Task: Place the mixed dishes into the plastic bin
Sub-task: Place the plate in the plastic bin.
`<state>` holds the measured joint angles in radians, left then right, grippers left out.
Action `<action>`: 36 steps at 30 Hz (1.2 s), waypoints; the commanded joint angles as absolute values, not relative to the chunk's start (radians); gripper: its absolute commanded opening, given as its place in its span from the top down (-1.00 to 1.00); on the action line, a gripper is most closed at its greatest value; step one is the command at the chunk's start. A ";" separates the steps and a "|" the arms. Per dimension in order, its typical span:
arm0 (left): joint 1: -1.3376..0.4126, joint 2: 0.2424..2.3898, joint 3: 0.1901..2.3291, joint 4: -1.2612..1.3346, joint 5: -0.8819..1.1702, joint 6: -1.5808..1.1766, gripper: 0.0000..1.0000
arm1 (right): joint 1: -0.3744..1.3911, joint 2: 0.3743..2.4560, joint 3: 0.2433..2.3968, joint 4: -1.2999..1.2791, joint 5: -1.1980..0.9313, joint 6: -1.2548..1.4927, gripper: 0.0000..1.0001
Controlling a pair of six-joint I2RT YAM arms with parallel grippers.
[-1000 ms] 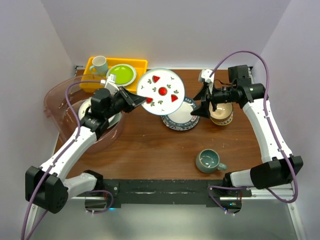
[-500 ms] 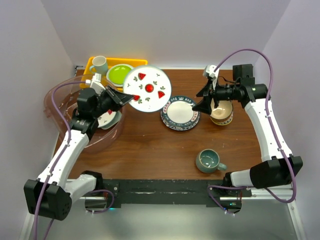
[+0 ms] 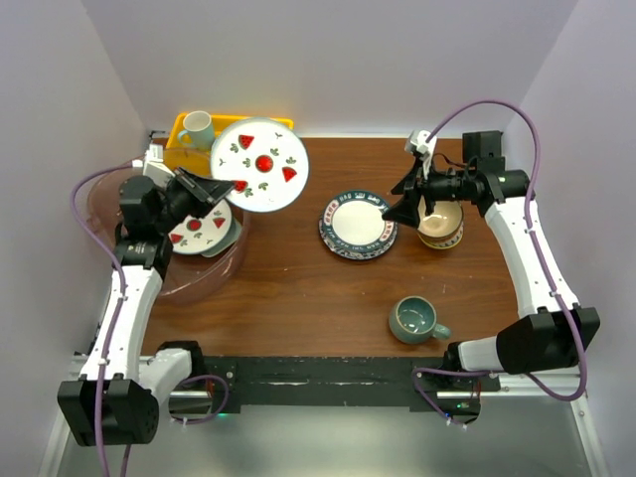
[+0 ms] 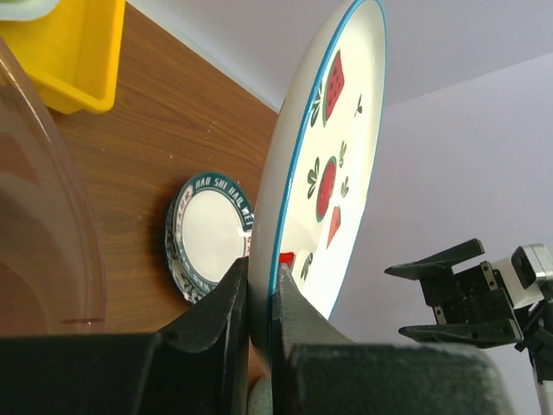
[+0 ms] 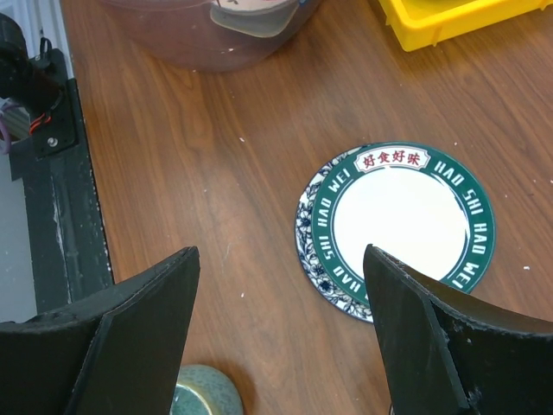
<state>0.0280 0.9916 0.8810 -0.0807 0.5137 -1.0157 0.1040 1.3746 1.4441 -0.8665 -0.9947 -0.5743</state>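
Top external: the round white plate with red watermelon slices and a blue rim (image 3: 260, 165) is clamped by its edge in the left jaws. Since a second ago it has moved leftward. The round pinkish transparent plastic bin (image 3: 99, 199) lies beneath those jaws. Below the wide-apart, empty right jaws lies a green-banded plate (image 5: 402, 229) lettered "HAO SHI HAO WEI", and a cream-tan bowl (image 3: 442, 227) sits just behind them on the counter (image 3: 298, 288).

a white plate (image 3: 258, 165) with red slices, green sprigs and a blue rim was seen in the left gripper (image 3: 227, 189); below the right gripper (image 3: 405, 202), a dark green-banded plate (image 3: 358, 225) was lettered white.
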 commanded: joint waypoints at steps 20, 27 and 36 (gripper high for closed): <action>0.241 0.962 1.034 -0.041 0.551 -0.966 1.00 | 0.094 1.384 1.387 -0.776 -1.003 -0.529 -0.63; 0.293 1.000 1.032 -0.015 0.538 -0.982 1.00 | 0.094 1.399 1.387 -0.772 -1.003 -0.529 -0.63; 0.373 1.043 1.011 0.075 0.548 -1.011 1.00 | 0.092 1.410 1.379 -0.769 -1.005 -0.535 -0.62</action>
